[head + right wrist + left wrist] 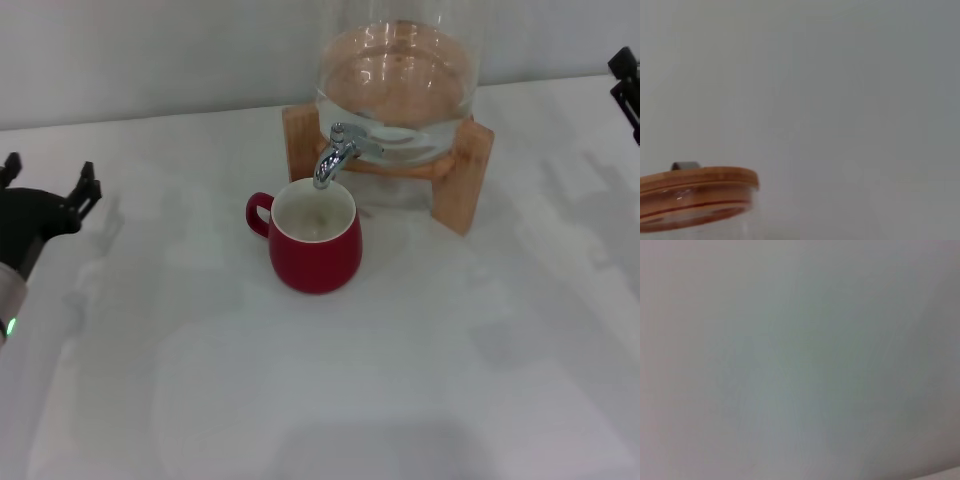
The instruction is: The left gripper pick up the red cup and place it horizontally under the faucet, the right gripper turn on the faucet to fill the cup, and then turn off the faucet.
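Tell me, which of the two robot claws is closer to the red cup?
The left gripper, the black claw at the left edge of the head view. It sits nearer the red cup than the right gripper, far off at the top right corner.

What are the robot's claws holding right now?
Nothing. The left gripper is off at the left table edge, the right gripper at the far right. The red cup stands alone under the faucet.
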You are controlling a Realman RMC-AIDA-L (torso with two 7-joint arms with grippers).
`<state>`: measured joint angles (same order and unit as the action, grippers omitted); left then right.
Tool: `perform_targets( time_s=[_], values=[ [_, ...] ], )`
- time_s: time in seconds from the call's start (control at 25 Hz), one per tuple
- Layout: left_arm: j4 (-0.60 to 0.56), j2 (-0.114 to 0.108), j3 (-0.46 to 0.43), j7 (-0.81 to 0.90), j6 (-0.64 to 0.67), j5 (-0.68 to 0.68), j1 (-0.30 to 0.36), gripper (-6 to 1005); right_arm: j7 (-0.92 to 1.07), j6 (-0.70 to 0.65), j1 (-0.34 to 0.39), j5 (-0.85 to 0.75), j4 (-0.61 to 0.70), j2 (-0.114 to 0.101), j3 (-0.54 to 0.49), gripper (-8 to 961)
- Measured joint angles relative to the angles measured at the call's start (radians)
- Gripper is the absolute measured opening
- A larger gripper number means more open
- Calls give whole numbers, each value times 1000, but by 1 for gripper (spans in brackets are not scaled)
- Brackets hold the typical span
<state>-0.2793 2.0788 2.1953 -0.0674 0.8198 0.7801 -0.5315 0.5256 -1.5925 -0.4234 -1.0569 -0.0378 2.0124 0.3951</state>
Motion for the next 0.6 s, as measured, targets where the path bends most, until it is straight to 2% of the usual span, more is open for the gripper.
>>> perform_targets(
  time_s=[0.24,0.36,0.44,0.6],
  values=[
    [-15,2,-17,-43,156,4,83,879,30,-55,35,0,2,-1,64,724],
    [-16,4,-24,-44,219,5,119,879,46,-92,53,0,3,-1,120,724],
    [-17,8,-23,-48,306,5,166,879,70,-115,59,0,3,-1,186,724],
    [-17,9,-22,-51,367,5,200,879,89,-124,56,0,3,-1,247,724]
  ],
)
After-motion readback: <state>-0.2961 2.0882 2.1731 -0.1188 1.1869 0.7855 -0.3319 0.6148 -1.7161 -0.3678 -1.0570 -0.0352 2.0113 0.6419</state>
